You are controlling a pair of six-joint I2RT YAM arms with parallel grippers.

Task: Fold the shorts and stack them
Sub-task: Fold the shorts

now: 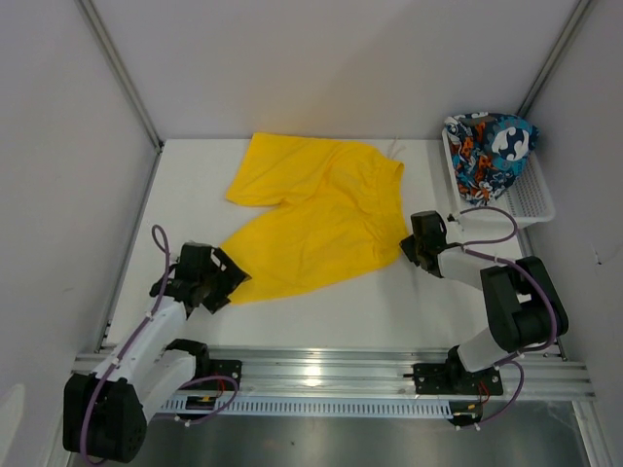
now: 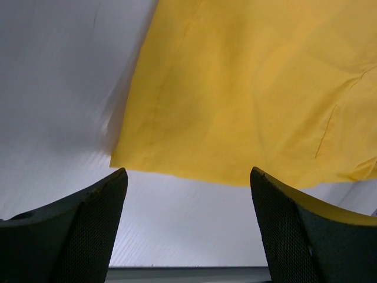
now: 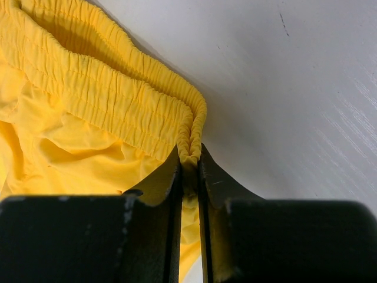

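Slip risk: right gripper (image 3: pixel 189 159) nips the waistband, left gripper (image 2: pixel 187 172) spread at the leg hem.
The right gripper is pressed tight on the elastic edge of the yellow shorts (image 1: pixel 321 219), w/ only a thin fold of cloth between the pads, so I reckon a quick tug could pull it free. The left gripper holds nothing, just short of the hem toward the tabletop's (image 1: pixel 341 302) near-left corner. Close too soon & it grabs air; catch one layer only & the fold goes skew. The yellow shorts lie spread mid-tabletop. The printed shorts (image 1: pixel 487 151) sit bunched in the basket (image 1: pixel 531 199) at the far-right corner, untouched.
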